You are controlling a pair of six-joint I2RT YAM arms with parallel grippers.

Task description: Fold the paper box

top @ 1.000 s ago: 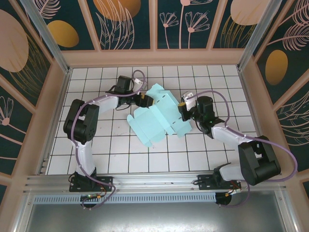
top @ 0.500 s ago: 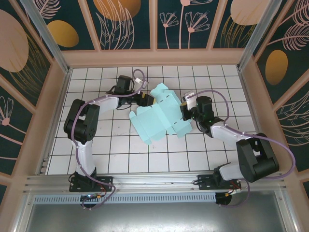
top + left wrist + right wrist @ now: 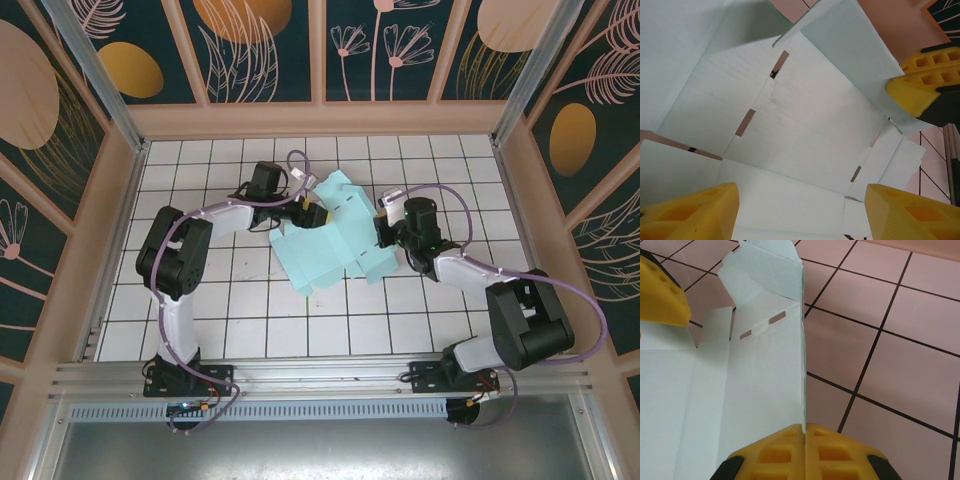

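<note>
The paper box (image 3: 335, 245) is a pale mint-green creased cut-out, partly folded, in the middle of the tiled table. Some flaps stand up and others lie flat. My right gripper (image 3: 381, 228) is at its right side, shut on the top edge of an upright panel (image 3: 770, 370); the card edge runs straight out from between the closed fingertips (image 3: 804, 426). My left gripper (image 3: 318, 213) is over the box's back left part. Its yellow fingers (image 3: 690, 215) stand wide apart and open over a flat panel (image 3: 805, 120). The right gripper's fingers (image 3: 922, 75) show at the upper right of the left wrist view.
White tiles with dark grout (image 3: 200, 300) surround the box on all sides. Dark teal patterned walls in pale wooden frames (image 3: 320, 120) close in the back and both sides. A metal rail (image 3: 320, 375) runs along the near edge by the arm bases.
My left gripper has moved right, in over the box's back left flaps. The box has shifted and turned a little. The right gripper has kept its hold on the panel edge.
</note>
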